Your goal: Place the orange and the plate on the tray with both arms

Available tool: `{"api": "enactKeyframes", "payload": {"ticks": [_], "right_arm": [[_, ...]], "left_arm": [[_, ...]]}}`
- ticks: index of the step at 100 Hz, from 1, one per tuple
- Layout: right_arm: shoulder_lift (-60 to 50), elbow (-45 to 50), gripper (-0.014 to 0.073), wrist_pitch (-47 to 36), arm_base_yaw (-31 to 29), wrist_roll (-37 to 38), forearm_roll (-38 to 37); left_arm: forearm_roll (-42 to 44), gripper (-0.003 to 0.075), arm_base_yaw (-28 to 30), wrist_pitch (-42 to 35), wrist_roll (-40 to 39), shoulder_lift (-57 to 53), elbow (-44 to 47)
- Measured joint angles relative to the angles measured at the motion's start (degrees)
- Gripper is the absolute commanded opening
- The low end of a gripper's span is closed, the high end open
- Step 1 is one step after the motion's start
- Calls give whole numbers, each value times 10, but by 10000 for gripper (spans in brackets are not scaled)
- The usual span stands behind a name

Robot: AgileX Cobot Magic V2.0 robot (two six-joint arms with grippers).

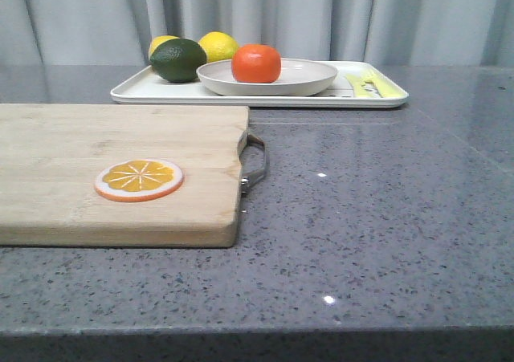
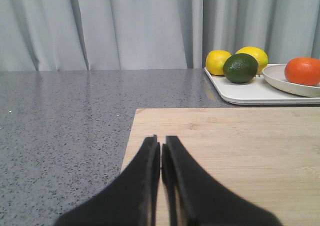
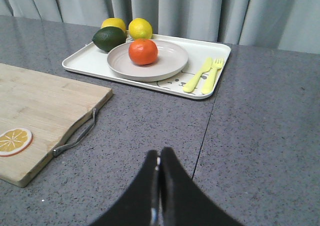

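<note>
Hovering with fingers pressed together and empty, the left gripper (image 2: 160, 153) over the cutting board (image 1: 112, 169) and the right gripper (image 3: 159, 161) over the countertop (image 1: 377, 217), while farther back the orange (image 1: 256, 63) sits in the plate (image 1: 305, 77) on the tray (image 1: 144, 89)

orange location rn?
In the front view the orange sits on the plate, on the tray at the table's far side, right of the lime.
</note>
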Motion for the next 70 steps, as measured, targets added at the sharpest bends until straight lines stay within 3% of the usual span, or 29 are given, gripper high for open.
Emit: {"api": "enactKeyframes", "payload": {"ticks": [70], "right_arm": [[0, 0, -74, 0, 0, 0, 0]], "left_arm": [[3, 6, 0, 14, -2, 0, 0]]}}
